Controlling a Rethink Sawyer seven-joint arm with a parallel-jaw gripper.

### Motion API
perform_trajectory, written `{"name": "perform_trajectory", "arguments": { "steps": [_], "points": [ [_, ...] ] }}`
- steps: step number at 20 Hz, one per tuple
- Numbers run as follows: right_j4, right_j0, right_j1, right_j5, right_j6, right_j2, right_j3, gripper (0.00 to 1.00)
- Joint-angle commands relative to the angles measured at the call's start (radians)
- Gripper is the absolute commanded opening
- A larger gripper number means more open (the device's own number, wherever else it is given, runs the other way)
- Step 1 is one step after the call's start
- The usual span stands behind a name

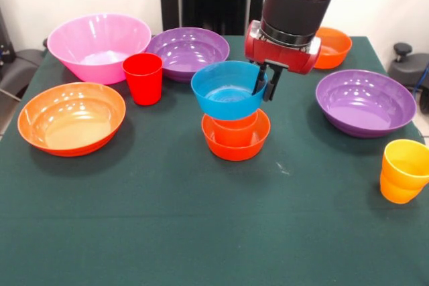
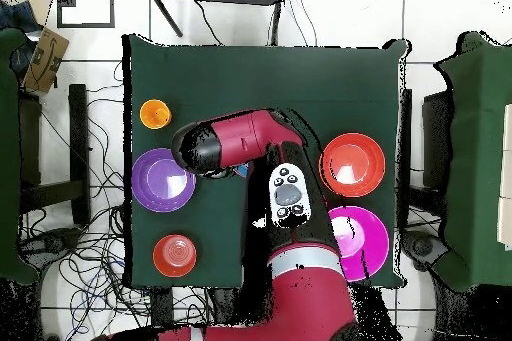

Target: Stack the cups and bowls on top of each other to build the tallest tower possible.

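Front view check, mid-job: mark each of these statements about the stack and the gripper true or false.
1. The blue bowl sits on an orange cup inside the small orange bowl. True.
2. The gripper grips the blue bowl's rim. True.
3. The red cup lies on its side. False: it stands upright.
4. A purple bowl tops the stack. False: both purple bowls rest on the table.

No readable text — none anywhere.

A bowl (image 1: 226, 89) sits on a cup (image 1: 234, 127) standing inside another bowl (image 1: 236, 144), mid-table (image 1: 167, 219).
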Motion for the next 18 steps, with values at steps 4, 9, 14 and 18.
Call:
{"name": "perform_trajectory", "arguments": {
  "steps": [4, 9, 14, 18],
  "points": [
    [-0.076, 0.006, 0.055, -0.049, -0.133, 0.081, -0.016, 0.0],
    [-0.083, 0.01, 0.065, -0.072, -0.117, 0.08, -0.007, 0.0],
    [-0.094, 0.025, 0.07, -0.086, -0.097, 0.068, -0.004, 0.0],
    [-0.095, 0.03, 0.069, -0.1, -0.089, 0.063, 0.01, 0.0]
  ]
}}
